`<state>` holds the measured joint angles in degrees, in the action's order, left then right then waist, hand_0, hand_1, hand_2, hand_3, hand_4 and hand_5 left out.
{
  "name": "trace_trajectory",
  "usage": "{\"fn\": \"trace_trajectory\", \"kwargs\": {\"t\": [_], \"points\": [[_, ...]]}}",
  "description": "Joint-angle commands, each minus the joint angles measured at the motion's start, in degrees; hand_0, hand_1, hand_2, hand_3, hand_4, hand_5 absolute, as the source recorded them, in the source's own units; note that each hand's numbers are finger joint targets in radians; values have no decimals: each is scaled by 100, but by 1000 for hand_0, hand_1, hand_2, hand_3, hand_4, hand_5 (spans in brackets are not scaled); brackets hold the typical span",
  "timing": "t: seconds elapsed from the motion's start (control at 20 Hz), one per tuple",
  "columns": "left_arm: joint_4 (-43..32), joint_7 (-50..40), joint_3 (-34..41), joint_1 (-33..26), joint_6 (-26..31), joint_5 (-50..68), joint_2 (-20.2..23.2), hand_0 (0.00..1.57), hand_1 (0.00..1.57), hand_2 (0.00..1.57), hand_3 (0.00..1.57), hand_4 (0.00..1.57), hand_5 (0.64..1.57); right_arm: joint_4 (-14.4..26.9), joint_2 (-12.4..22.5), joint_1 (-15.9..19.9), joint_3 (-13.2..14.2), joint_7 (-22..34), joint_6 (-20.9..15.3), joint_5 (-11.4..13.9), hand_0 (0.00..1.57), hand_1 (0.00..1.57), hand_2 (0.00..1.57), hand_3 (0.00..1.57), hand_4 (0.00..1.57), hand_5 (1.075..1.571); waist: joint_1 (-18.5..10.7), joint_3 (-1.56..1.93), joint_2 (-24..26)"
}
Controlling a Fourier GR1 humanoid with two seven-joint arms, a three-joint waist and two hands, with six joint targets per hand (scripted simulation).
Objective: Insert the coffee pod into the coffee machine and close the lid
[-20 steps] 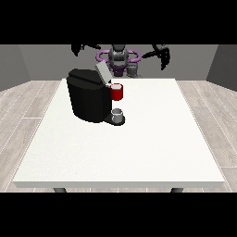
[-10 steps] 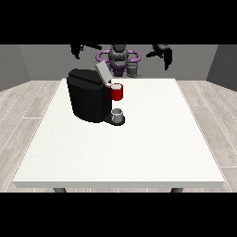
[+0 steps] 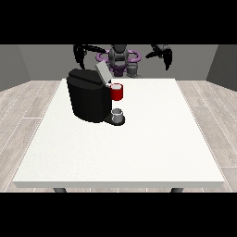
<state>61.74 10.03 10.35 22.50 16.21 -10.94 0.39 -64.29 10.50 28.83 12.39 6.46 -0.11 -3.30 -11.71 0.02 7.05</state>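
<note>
Inspection of the bench (image 3: 152, 139) finds the black coffee machine (image 3: 87, 99) standing left of centre, its grey lid (image 3: 102, 71) raised and tilted back. A red thing at the machine (image 3: 117, 91) is noted under the lid. The coffee pod cannot be identified with certainty: one grey thing (image 3: 118, 114) rests on the machine's base platform, and the small grey shape seen beyond the bench's far edge, just beside the robot's torso (image 3: 119, 58), is part of the robot's own body. A pod is judged to be light, small and stiff but thin-walled, with smooth sides liable to slip; it is best taken by its side wall just under the rim, pinched between thumb and fingers and kept upright. The hand at the view's left (image 3: 79, 52) and the hand at the view's right (image 3: 165, 53) are held high beyond the far edge, well apart from the machine; whether either is released or clenched cannot be told. Compared with half a second earlier, the hand at the view's left is set slightly lower; the machine, lid and grey thing are unchanged.
</note>
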Motion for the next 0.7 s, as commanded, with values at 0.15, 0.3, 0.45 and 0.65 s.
{"fn": "trace_trajectory", "kwargs": {"t": [0.15,0.3,0.45,0.65], "points": [[1150,-461,-413,-618,-32,278,-38,0,0,0,0,371,1571,450,-219,42,-216,-404,-58,127,0,0,0,0,0,1571,-59,0,-181],[1385,-548,-247,-699,8,436,148,0,0,0,0,338,1571,437,129,424,-206,65,342,-30,0,0,0,0,0,1571,167,-1,-350],[1640,-449,-348,-742,-175,315,147,0,0,0,0,377,1571,547,-69,675,-382,-154,118,161,0,0,0,0,0,1571,151,-1,-600],[1754,-11,-199,-975,-114,458,327,0,0,0,0,376,1571,663,180,765,-269,-452,453,56,0,0,0,0,0,1571,206,-1,-870]]}}
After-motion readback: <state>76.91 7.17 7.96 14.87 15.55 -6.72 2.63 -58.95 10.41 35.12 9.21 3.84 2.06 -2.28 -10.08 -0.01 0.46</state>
